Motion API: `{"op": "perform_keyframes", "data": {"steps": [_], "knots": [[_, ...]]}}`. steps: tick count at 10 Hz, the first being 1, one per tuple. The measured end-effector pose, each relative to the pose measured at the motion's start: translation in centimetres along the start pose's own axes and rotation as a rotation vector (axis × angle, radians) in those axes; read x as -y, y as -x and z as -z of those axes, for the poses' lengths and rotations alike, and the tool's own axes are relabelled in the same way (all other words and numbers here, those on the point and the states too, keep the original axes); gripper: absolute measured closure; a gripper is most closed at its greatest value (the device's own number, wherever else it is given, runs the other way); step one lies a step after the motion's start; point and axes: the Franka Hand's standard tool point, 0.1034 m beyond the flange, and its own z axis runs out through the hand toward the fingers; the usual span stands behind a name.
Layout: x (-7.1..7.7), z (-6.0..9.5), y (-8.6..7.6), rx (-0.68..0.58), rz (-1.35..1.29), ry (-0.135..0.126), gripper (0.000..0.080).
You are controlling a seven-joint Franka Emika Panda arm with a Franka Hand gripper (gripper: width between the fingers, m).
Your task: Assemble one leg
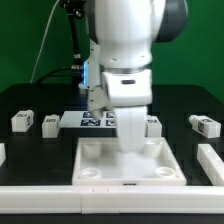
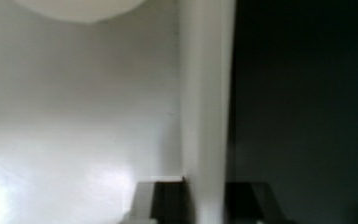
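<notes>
Well to the exterior view's left of the tray (image 1: 128, 179), a short white rail stub (image 1: 2, 152) shows at the frame's edge on the black surface (image 1: 40, 98). Further back on that side stand two small tagged blocks. The outer left leg (image 1: 22, 121) and the inner left leg (image 1: 50, 124) sit loose on the surface, near each other and well apart from the tray.

Just behind the tray's back rim lies the marker board (image 1: 98, 121), partly covered by the arm (image 1: 125, 50). The arm comes straight down over that back rim.

In the wrist view the pincer (image 2: 206, 200) straddles the tray's thin upright wall (image 2: 202, 90). The pale tray floor (image 2: 69, 130) lies to one side of the wall and the black surface to the other. The dark fingers (image 2: 165, 203) sit against the wall's two faces, so the pincer looks pinched on the tray's rim, though the picture is blurred.

To the exterior view's right of the arm, the inner right leg (image 1: 153, 125) stands just behind the tray's back corner, partly hidden. The outer right leg (image 1: 205, 125) lies well apart from the tray. A long white side rail (image 1: 212, 162) lies beside the tray on that side. A front rail (image 1: 110, 200) runs just in front of the tray.
</notes>
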Motion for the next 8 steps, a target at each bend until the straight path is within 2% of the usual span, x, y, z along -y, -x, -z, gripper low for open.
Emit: {"op": "perform_keyframes", "data": {"steps": [1, 5, 8], "knots": [[-0.2, -0.1, -1.3, 0.002, -0.025, -0.009, 0.0728], [-0.4, 0.1, -3.7, 0.010, -0.015, -0.018, 0.0728], [-0.3, -0.1, -3.7, 0.008, -0.003, -0.024, 0.0728]]}}
